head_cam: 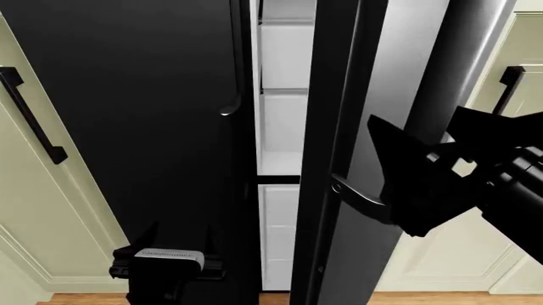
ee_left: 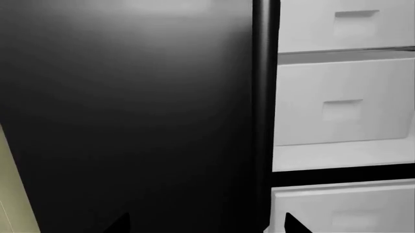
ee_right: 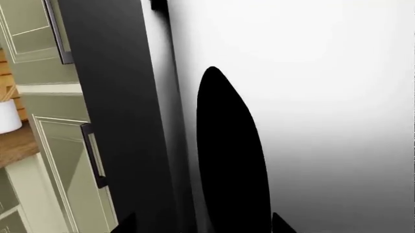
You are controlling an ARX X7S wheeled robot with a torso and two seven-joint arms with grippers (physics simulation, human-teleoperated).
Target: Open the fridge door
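Right gripper [head_cam: 424, 190] spread wide at my fridge door's [head_cam: 398, 95] handle [head_cam: 360, 197].
That door stands ajar, white shelves [head_cam: 287, 127] showing; my left gripper [head_cam: 165, 264] hangs low, its fingers' state unclear.

Cream panelled cabinet doors [head_cam: 51, 210] flanked the black appliance on both sides, each framed with a raised moulding. The one on the left carried a long black bar handle [head_cam: 30, 115] set at a slant in the head view; its twin on the right [head_cam: 509, 86] showed only a short stretch of handle. Along the very bottom ran a strip of warm orange-brown wooden floor [head_cam: 85, 298], meeting a cream skirting. From the right wrist view, more pale green-cream cabinet fronts [ee_right: 65, 174] stood stacked, one with a black handle [ee_right: 95, 155], and a brown wooden countertop [ee_right: 16, 143] held a small white pot [ee_right: 8, 116]. Light was soft and even.
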